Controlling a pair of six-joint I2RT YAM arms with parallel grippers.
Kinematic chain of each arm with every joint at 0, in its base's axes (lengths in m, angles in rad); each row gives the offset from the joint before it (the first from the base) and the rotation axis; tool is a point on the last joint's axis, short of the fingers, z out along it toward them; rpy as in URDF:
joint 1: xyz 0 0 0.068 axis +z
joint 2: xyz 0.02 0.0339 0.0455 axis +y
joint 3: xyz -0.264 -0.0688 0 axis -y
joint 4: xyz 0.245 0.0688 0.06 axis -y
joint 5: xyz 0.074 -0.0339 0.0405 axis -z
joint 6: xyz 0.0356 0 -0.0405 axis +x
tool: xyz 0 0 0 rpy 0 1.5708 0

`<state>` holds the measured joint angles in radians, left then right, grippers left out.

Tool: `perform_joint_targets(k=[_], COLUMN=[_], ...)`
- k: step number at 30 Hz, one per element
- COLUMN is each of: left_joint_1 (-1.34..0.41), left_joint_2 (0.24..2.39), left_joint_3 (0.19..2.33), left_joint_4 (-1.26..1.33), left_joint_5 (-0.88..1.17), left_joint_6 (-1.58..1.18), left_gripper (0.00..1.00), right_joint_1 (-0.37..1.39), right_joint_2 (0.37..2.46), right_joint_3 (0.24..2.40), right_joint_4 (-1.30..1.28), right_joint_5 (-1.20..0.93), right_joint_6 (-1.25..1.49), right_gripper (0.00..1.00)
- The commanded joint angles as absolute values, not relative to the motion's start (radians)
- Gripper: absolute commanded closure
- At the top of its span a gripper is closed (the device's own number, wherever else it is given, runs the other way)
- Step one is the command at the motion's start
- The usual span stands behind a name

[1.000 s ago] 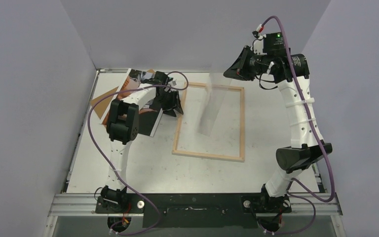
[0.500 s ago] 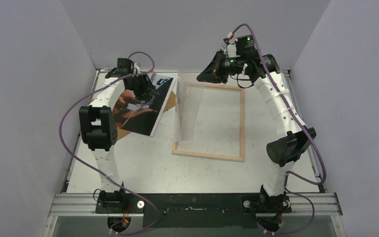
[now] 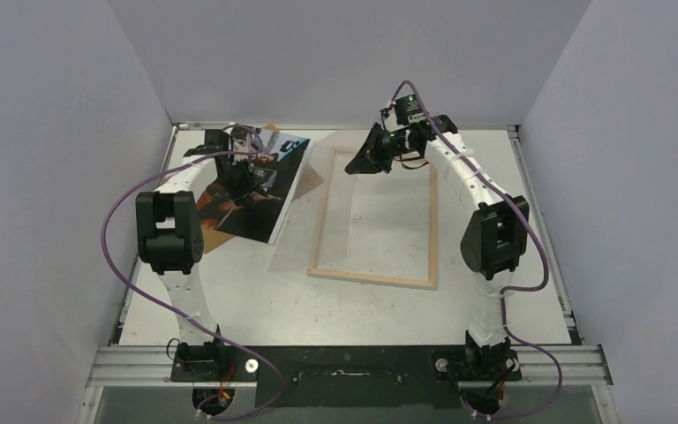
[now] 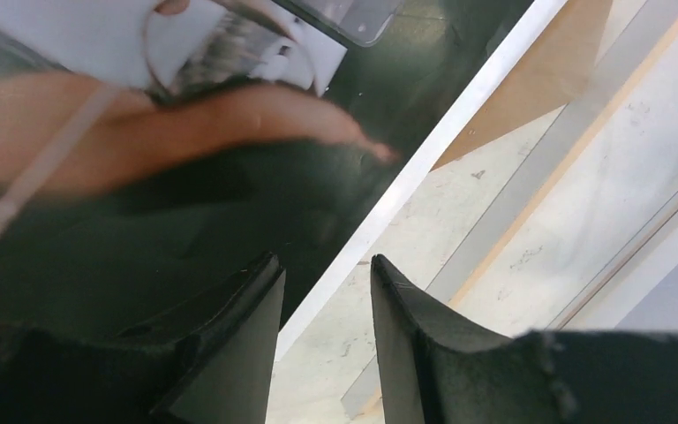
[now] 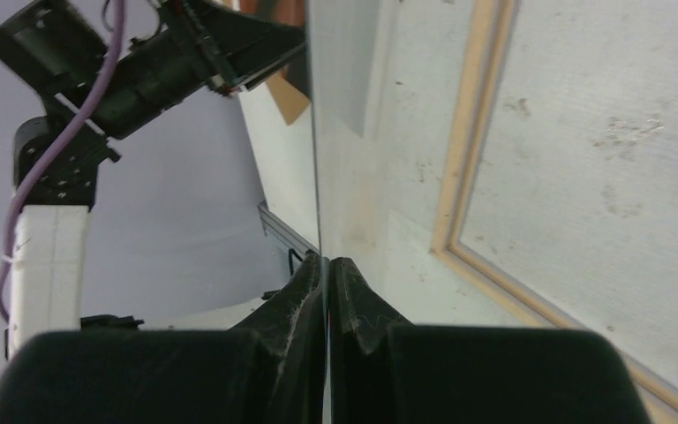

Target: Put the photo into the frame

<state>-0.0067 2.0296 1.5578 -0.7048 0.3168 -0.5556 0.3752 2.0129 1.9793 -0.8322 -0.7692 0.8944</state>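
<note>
The clear pane point(image 3: 305, 210) is further left now, by the frame point(image 3: 372, 277).
My right gripper point(image 5: 327, 265) pinches it; my left gripper point(image 4: 325, 261) hangs half open, empty, over the photo point(image 4: 141, 230).

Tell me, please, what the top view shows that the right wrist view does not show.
Only the top view shows the photo clearly, lying at the far left, and the whole frame. Only the right wrist view shows the right tool shut on the edge of the clear pane, which is seen edge-on there. Both views show the table, part of the frame's wood rim, the left arm and a corner of the brown board.
</note>
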Motion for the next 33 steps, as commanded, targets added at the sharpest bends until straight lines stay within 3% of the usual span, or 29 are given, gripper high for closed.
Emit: perform_joint_targets(k=[1, 6, 16, 33], left_joint_1=[-0.006, -0.005, -0.007, -0.054], left_joint_2=[1.987, 1.983, 1.998, 2.05], left_joint_3=[1.536, 1.515, 1.559, 1.535], left_joint_4=[-0.625, -0.619, -0.656, -0.519], left_joint_5=[0.34, 0.355, 0.375, 0.596], left_joint_6=[-0.577, -0.579, -0.529, -0.542], left_gripper=[0.61, 0.61, 0.61, 0.58], right_joint_1=[0.308, 0.277, 0.206, 0.121], right_joint_2=[2.093, 2.202, 2.211, 2.109], right_joint_3=[2.006, 2.086, 2.054, 1.847], right_joint_4=[-0.912, -1.115, -1.141, -0.896], right_joint_5=[-0.797, -0.735, -0.644, -0.644], right_joint_6=[0.704, 0.518, 0.351, 0.324], right_gripper=[1.0, 1.0, 1.0, 1.0])
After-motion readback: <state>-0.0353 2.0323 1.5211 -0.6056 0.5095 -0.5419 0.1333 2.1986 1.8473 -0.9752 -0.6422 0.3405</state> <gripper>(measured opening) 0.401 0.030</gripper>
